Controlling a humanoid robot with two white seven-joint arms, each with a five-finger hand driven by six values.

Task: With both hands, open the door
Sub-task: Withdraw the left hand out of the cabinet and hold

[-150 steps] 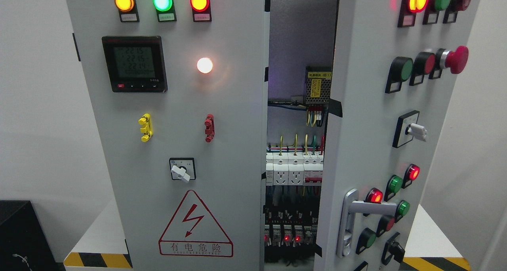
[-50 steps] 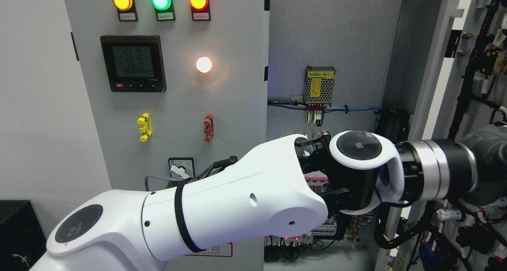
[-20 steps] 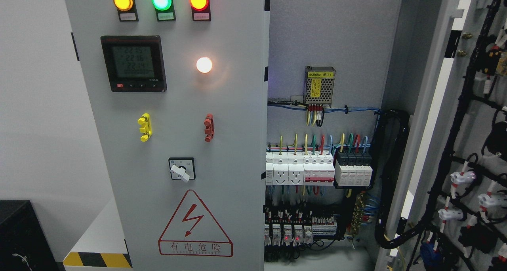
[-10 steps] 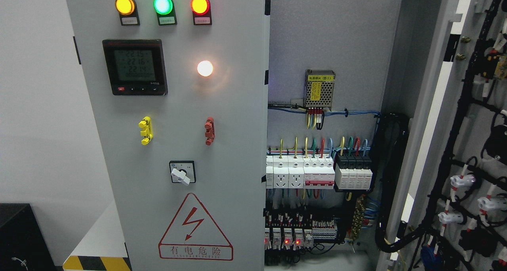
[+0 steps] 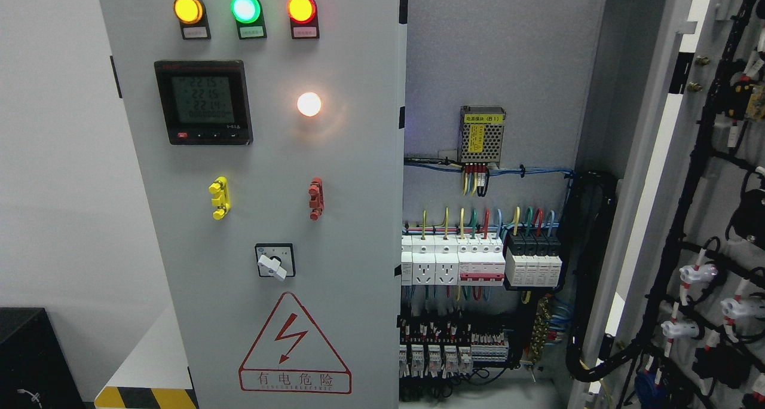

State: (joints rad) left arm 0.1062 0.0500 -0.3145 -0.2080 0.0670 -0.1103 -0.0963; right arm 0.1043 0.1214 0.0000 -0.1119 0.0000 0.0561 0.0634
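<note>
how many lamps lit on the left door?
4: yellow lamp, green lamp and red lamp in a row across the top; white lamp below them, right of the meter.

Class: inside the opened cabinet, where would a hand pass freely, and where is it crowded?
Free: the bare grey back panel above the perforated power supply. Crowded: the white breaker row, the terminal blocks below it.

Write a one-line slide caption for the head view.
Right door swung wide open, wiring and breakers exposed; left door shut, no robot hand in view.
</note>
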